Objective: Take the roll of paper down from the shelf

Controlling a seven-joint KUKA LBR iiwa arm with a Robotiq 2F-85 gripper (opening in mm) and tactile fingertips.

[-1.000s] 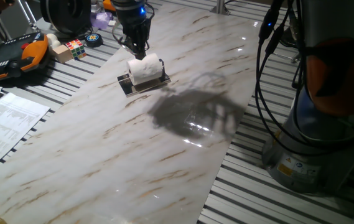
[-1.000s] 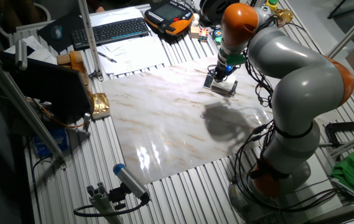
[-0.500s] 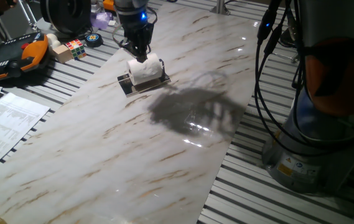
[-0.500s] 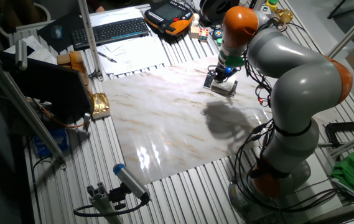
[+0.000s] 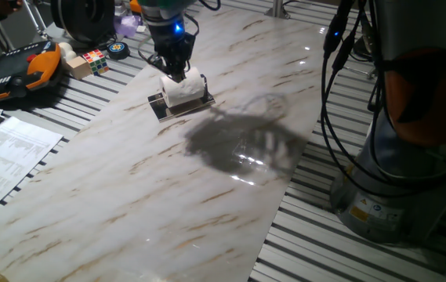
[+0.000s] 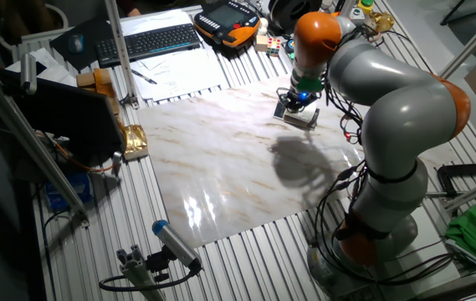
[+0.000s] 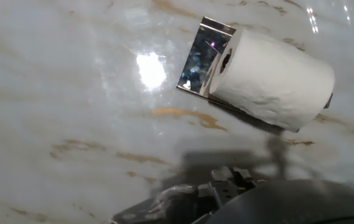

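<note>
Hovering just over the far end of the small white cylindrical roll of paper (image 5: 183, 88), the black two-finger gripper (image 5: 175, 73) points down from the grey and orange arm (image 6: 363, 75), and its fingers are together, but none of the views shows whether they touch the roll. The roll lies on its side on the low black rectangular shelf (image 5: 160, 105), which sits flat on the white marble-patterned tabletop (image 5: 168, 180) toward its far edge. From the hand view the roll (image 7: 270, 78) shows its hollow core at one end, with a shiny silver metal base plate (image 7: 201, 59) of the shelf sticking out past it, with only a dark blur of hardware at the bottom of that picture. In the other fixed view the gripper (image 6: 292, 102) stands over the roll and shelf (image 6: 303, 118), which are small there and hard to separate. The arm's dark shadow (image 5: 238, 145) falls on the tabletop just beside the shelf. Well apart, off the tabletop on the slatted metal bench, lie a black-and-orange case (image 5: 19, 72), a colourful puzzle cube (image 5: 94, 59), flat printed paper sheets (image 5: 7, 157) and a black keyboard (image 6: 147, 42).
</note>
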